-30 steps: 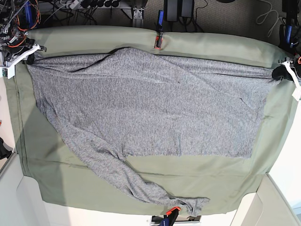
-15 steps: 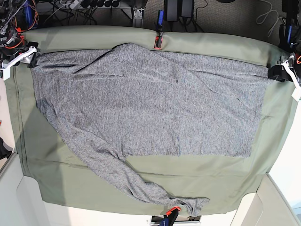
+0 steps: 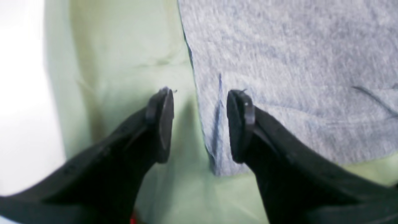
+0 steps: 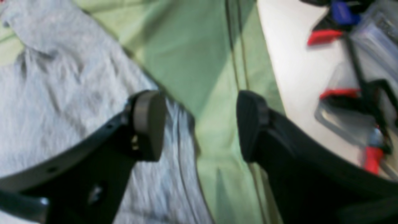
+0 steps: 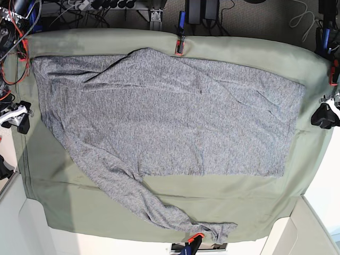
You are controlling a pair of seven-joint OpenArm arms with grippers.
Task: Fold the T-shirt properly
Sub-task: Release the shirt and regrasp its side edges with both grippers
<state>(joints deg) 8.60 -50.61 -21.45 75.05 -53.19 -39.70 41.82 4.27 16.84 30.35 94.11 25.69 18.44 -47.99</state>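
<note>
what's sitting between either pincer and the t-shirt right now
Nothing visible. The left pincer and right pincer hang open at the two side edges of the T-shirt, which lies flat on the green cloth with only bare cloth between.

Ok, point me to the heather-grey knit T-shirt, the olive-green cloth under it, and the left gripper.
Heather-grey knit T-shirt (image 5: 175,122), base view, middle of the spread body.
Olive-green cloth (image 5: 212,196), base view, bare strip below the shirt's edge.
Left gripper (image 3: 199,124), left wrist view, midway between its open fingertips, over the shirt's edge.
</note>
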